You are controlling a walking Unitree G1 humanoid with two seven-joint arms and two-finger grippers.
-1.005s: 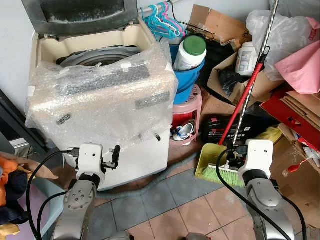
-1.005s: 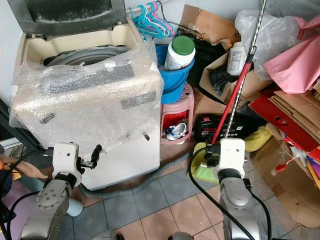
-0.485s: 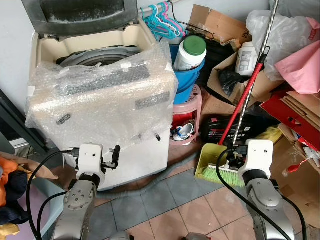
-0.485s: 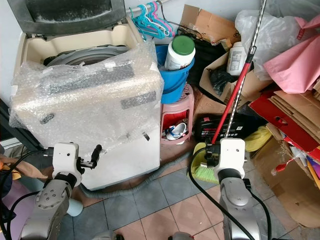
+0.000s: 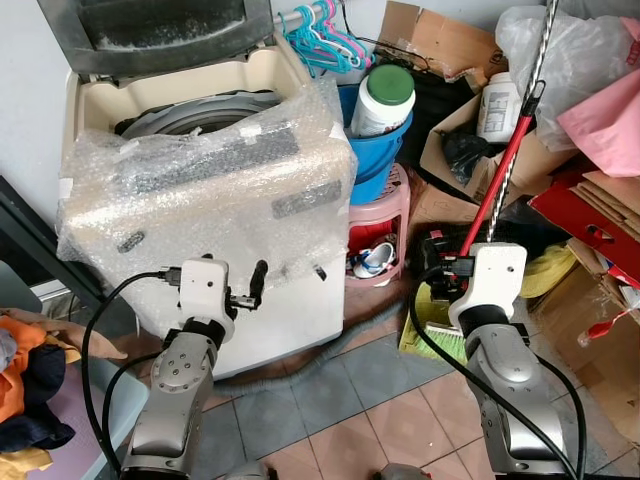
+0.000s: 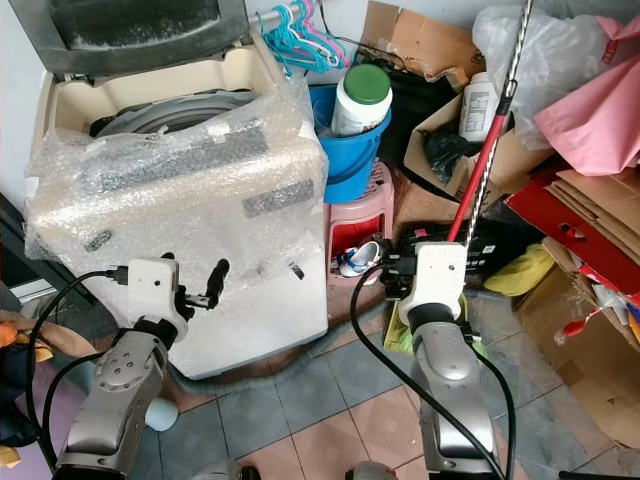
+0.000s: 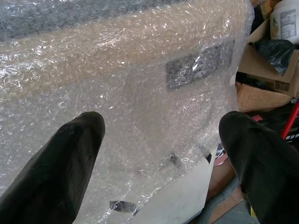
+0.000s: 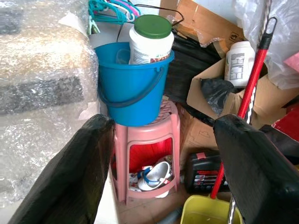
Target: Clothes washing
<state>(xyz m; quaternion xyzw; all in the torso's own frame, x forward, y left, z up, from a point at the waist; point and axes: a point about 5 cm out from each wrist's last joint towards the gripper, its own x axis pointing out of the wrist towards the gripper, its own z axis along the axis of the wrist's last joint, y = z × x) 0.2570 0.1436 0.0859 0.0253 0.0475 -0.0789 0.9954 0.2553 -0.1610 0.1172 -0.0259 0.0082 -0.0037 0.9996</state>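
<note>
Two arms have come closer to the bubble-wrapped top-loading washing machine, its lid up: our left gripper hovers at its front and our right gripper beside it, fingers spread and empty, so we judge loading hasn't begun.

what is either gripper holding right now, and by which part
Nothing. The left gripper is open in front of the washer; the right gripper is open, facing the stool and bucket.

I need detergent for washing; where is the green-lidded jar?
The jar stands in the blue bucket on the pink stool, right of the washing machine.
</note>
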